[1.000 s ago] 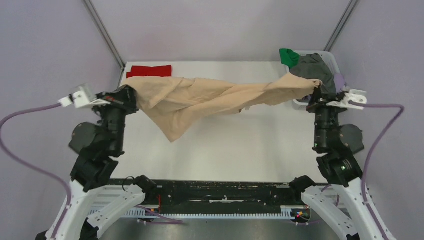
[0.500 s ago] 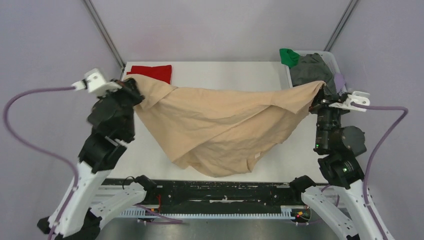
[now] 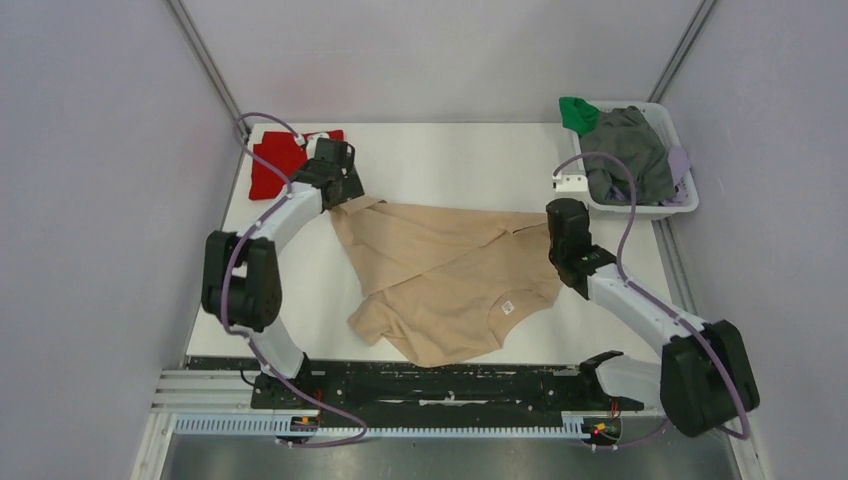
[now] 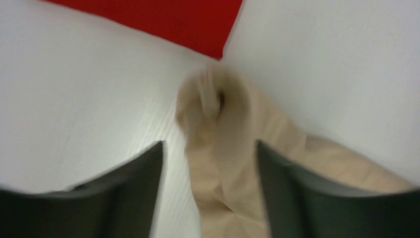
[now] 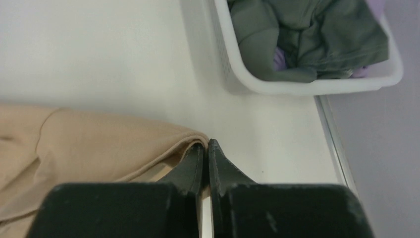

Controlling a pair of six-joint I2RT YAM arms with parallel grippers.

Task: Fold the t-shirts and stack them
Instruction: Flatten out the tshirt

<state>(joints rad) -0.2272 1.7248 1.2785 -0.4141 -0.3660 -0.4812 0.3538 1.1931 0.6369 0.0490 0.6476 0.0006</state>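
The beige t-shirt (image 3: pixel 450 275) lies spread and rumpled on the white table (image 3: pixel 450 160), its white neck label (image 3: pixel 507 306) facing up. My left gripper (image 3: pixel 345 197) is low over the shirt's far left corner. In the left wrist view this gripper (image 4: pixel 209 145) stands open, and the bunched beige corner (image 4: pixel 218 109) lies loose between its fingers. The red t-shirt (image 3: pixel 268 168), also seen in the left wrist view (image 4: pixel 163 20), lies folded at the far left, just beyond. My right gripper (image 3: pixel 553 232) is shut on the beige shirt's right edge (image 5: pixel 119 144) above the table, the jaws (image 5: pixel 206 145) pressed together.
A white basket (image 3: pixel 684 204) stands at the far right with grey (image 3: pixel 625 150) and green (image 3: pixel 577 113) clothes in it. In the right wrist view the basket's rim (image 5: pixel 297 89) is just ahead of the fingers. The table's right rail (image 5: pixel 331 144) runs close by.
Both arms have come down, laying the shirt from a stretched hang onto the table. The left gripper has opened and let go of its corner. The right one keeps its grip.
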